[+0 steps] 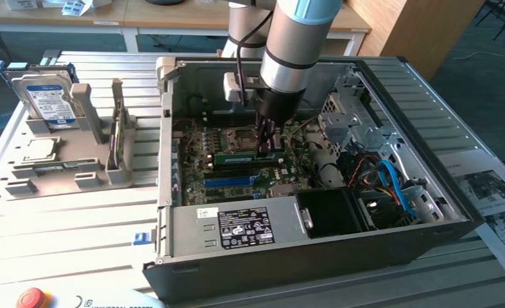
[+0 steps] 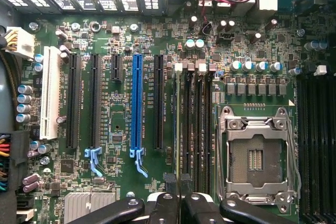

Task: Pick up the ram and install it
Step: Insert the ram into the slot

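— What's on your counter (image 1: 64, 224) next to the open PC case (image 1: 423, 237)?
— Toward the exterior view's left you've got a hard drive (image 1: 51, 96) standing in a grey holder (image 1: 64, 170), a processor chip (image 1: 40, 149) lying flat, and a red button (image 1: 31, 298) at the near edge.
— And inside?
— You'll see a blue slot (image 2: 137, 103), a white slot (image 2: 51, 93), a CPU socket (image 2: 255, 156) and a labelled power supply (image 1: 235, 228)

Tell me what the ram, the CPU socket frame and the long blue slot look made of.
ram: green circuit board, likely fibreglass laminate, matte; CPU socket frame: bare metal, probably steel, silvery sheen; long blue slot: moulded plastic, by its even colour.
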Tool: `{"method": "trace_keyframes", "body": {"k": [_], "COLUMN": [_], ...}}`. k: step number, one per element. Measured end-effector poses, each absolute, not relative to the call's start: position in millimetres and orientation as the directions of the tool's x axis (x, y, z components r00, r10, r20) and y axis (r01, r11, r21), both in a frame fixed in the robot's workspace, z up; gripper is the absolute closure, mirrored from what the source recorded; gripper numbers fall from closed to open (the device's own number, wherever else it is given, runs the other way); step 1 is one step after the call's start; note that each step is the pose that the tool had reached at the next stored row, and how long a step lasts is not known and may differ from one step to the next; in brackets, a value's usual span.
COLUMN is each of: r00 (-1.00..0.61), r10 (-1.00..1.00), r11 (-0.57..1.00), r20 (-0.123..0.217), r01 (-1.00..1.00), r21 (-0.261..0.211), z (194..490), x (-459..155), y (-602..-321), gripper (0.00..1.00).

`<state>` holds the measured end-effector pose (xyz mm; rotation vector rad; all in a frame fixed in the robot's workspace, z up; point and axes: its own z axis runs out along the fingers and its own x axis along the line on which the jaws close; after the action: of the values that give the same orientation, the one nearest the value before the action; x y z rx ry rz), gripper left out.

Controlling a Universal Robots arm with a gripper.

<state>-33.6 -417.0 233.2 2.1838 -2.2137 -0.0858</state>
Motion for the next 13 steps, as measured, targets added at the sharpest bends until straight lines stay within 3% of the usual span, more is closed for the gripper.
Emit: {"method": "trace_keyframes", "body": {"k": [13], "r00": [-0.014], "r10": [-1.0], "r11": [0.013], "r20": [-0.017], "r01": [-0.998], "r21": [0.06], "z": [231.0], "x": [-33.6], "y": [-416.2], "gripper": [0.88]}}
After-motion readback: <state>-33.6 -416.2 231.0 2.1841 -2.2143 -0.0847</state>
